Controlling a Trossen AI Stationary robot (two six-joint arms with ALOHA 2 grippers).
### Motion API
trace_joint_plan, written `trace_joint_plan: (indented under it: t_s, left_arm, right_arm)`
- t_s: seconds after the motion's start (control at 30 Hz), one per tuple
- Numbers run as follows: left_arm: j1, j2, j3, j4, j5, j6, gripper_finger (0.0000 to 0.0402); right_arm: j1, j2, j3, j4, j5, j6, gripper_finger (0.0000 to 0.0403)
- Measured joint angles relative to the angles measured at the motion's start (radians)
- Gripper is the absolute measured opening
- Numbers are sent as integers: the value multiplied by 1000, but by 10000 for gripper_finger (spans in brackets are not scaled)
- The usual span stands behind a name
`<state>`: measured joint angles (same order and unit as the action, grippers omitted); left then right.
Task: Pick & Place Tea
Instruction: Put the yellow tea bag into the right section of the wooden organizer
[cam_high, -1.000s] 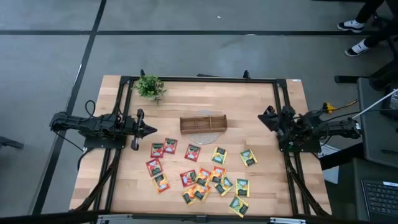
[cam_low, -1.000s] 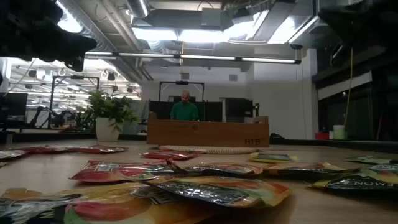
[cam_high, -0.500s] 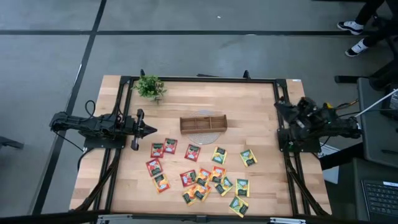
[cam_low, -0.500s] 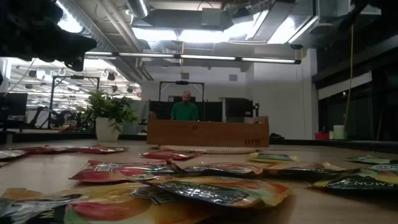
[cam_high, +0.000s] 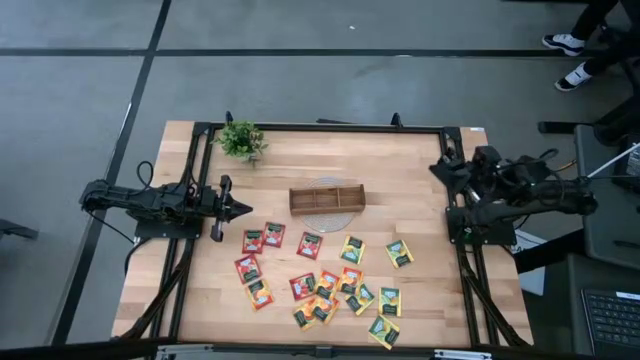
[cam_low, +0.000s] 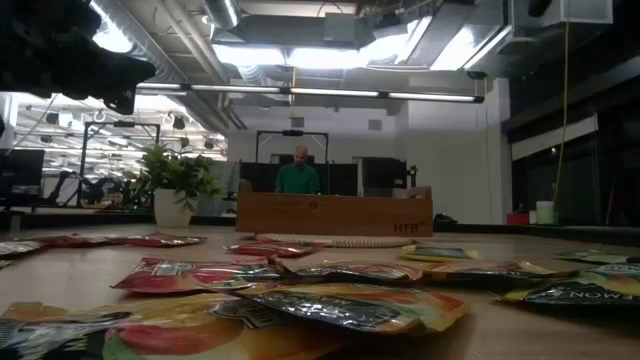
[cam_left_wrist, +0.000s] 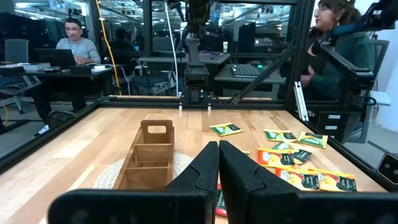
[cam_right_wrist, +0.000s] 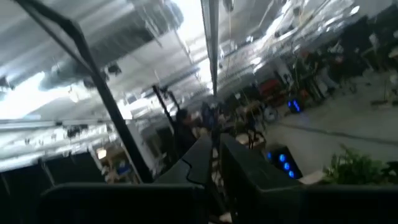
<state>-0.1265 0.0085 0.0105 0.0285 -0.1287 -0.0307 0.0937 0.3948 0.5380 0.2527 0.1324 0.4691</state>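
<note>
Tea (cam_high: 325, 277) lies scattered over the near half of my table (cam_high: 400, 160), in front of the tray (cam_high: 327, 198), none of it in a compartment; plant (cam_high: 240, 139) sits at the far left corner; my left gripper (cam_high: 243, 209) waits clenched and empty at the left edge, beside the nearest red sachets; my right gripper (cam_high: 440, 168), fingers nearly together and empty, is up at the right edge, well apart from the tea.
</note>
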Motion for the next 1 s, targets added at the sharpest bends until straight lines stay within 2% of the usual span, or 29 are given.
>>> trace_joint_plan:
  t_s: [0.33,0.67,0.87,1.0]
  left_arm:
    - [0,0,0,0,0,0,7]
    - [0,0,0,0,0,0,7]
    - [0,0,0,0,0,0,9]
    - [0,0,0,0,0,0,10]
  right_arm:
    - [2,192,70,-16,-105,5,35]
    - [4,372,144,-35,-191,106,35]
    - [20,468,217,-175,-265,213,35]
    - [59,512,256,-332,-268,314,35]
